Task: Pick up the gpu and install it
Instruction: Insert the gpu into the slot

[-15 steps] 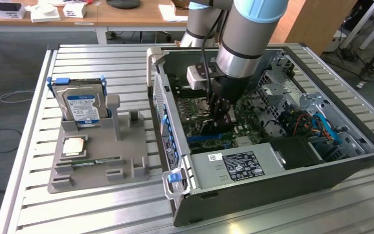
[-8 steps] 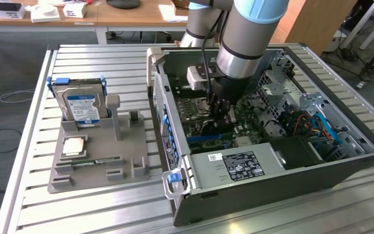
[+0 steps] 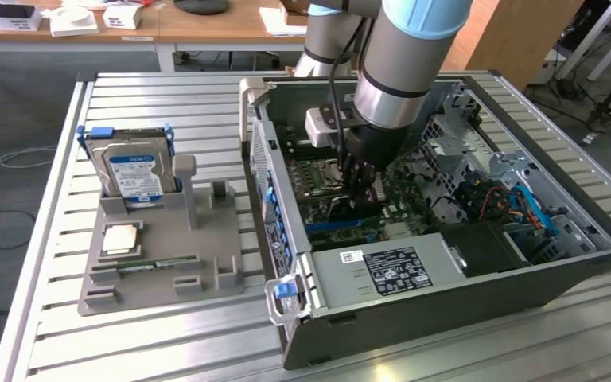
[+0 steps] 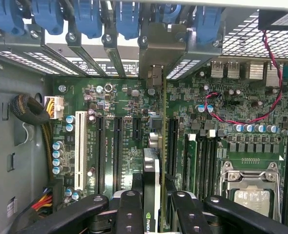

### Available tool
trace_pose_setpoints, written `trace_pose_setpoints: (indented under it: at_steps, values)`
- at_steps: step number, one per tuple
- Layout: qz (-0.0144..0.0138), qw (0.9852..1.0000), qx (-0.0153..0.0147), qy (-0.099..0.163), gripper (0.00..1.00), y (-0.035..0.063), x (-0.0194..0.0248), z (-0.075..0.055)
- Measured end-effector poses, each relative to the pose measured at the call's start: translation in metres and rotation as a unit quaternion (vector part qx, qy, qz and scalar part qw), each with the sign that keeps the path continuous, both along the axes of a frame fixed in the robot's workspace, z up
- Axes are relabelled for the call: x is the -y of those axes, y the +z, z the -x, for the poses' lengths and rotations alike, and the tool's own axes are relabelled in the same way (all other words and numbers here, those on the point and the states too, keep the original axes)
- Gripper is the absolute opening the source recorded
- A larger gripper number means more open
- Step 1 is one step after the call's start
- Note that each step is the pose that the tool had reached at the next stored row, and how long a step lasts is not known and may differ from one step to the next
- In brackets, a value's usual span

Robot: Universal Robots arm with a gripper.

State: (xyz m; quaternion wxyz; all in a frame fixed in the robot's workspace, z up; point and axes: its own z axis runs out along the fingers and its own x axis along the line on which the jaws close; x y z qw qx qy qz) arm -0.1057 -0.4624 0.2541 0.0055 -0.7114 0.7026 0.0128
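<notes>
The gpu (image 4: 153, 170) stands on edge over the green motherboard (image 4: 119, 102) inside the open computer case (image 3: 518, 270). I see it edge-on, as a thin black and brown card. Its metal end bracket (image 4: 159, 51) lines up with a rear slot opening beneath the blue latches. My gripper (image 4: 156, 202) is shut on the card, one black finger (image 4: 129, 209) on each side of it. In the exterior view the gripper (image 3: 364, 179) reaches down into the middle of the case with the dark card (image 3: 350, 203) beneath it. Whether the card sits fully in its slot is hidden.
On the exterior view's left, a grey holder (image 3: 168, 278) carries a silver hard drive with a blue label (image 3: 130, 171), a processor chip (image 3: 122, 239) and a narrow green RAM stick (image 3: 157, 263). The power supply (image 3: 391, 270) fills the case's near corner. Cables (image 3: 528, 207) lie at the case's right.
</notes>
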Motion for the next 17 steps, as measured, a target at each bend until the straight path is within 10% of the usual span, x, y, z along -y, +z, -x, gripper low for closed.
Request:
trace_pose_setpoints:
  at_steps: [17]
  values:
    - [-0.0002,1.0,0.0,-0.002,0.27,-0.0019,0.0001,0.0]
